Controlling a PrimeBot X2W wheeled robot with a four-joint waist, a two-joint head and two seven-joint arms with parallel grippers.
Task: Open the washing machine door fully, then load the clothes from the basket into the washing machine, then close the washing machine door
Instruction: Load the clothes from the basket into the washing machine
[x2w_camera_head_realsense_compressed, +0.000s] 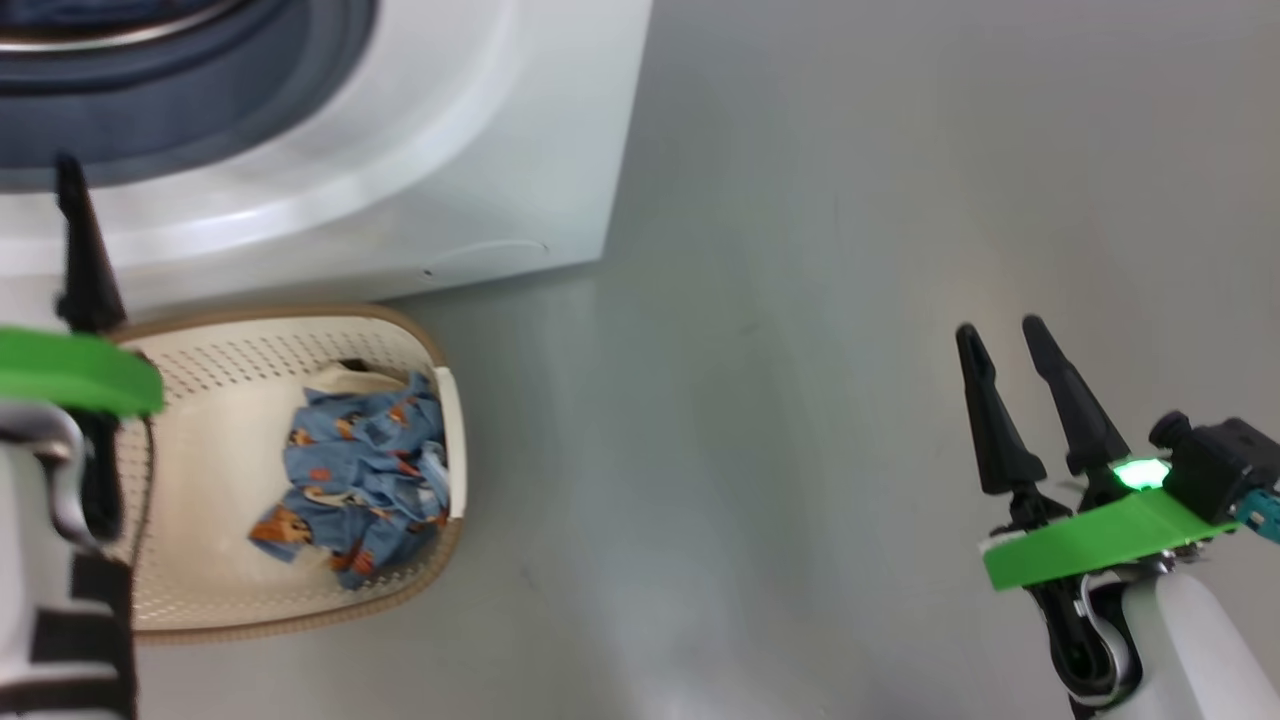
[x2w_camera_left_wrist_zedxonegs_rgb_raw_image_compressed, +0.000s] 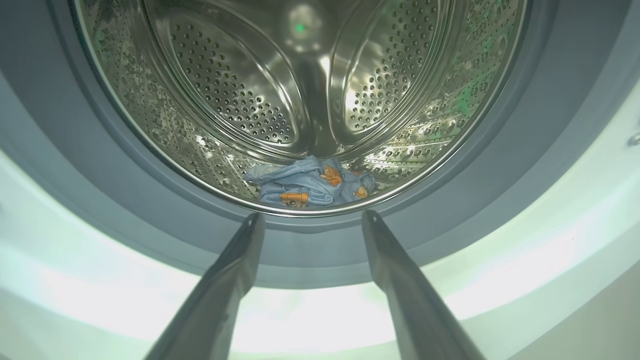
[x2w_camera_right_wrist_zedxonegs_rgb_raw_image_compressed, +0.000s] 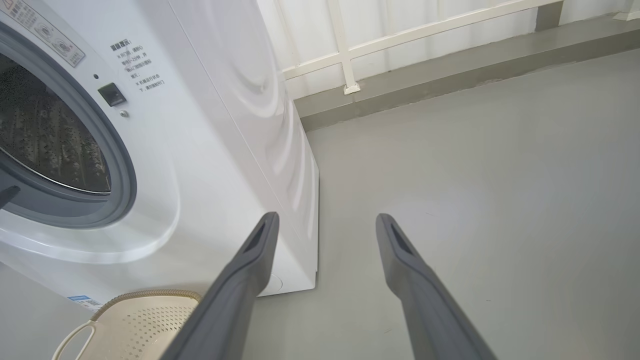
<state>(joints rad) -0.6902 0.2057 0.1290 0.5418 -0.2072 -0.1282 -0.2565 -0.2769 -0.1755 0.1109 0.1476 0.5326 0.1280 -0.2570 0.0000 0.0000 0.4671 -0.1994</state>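
The left gripper (x2w_camera_left_wrist_zedxonegs_rgb_raw_image_compressed: 312, 216) is up at the mouth of the washing machine (x2w_camera_right_wrist_zedxonegs_rgb_raw_image_compressed: 225, 150), its two dark fingers spread wide with nothing between them. Straight ahead of its fingertips, just past the grey gasket (x2w_camera_left_wrist_zedxonegs_rgb_raw_image_compressed: 100, 165), a bundle of light-blue printed cloth (x2w_camera_left_wrist_zedxonegs_rgb_raw_image_compressed: 310, 185) lies at the bottom of the steel drum (x2w_camera_left_wrist_zedxonegs_rgb_raw_image_compressed: 310, 75), close to the front lip and clear of both fingers. Below and behind that gripper, on the grey floor (x2w_camera_head_realsense_compressed: 800, 400) right against the foot of the machine, sits the basket (x2w_camera_head_realsense_compressed: 250, 345). The other clothes (x2w_camera_head_realsense_compressed: 360, 480) are in it: a crumpled blue piece with orange-brown figures heaped towards the side nearer the right arm, and a cream-white cloth (x2w_camera_head_realsense_compressed: 345, 380) showing from under its far edge. The left forearm and its green bracket hang over the basket's other end. The right gripper (x2w_camera_head_realsense_compressed: 1000, 332) hovers well off to the side over bare floor, fingers likewise wide apart and holding nothing. From where it points, the machine's white front and side panel stand to its left, the open drum farther left again, and the basket's handle low down beside its left finger, next to a blue label sticker (x2w_camera_right_wrist_zedxonegs_rgb_raw_image_compressed: 82, 300) on the machine's front. Ahead of it and farther off, a white railing (x2w_camera_right_wrist_zedxonegs_rgb_raw_image_compressed: 345, 50) runs along a low grey kerb. The door's latch socket (x2w_camera_right_wrist_zedxonegs_rgb_raw_image_compressed: 111, 93) shows beside the drum opening.
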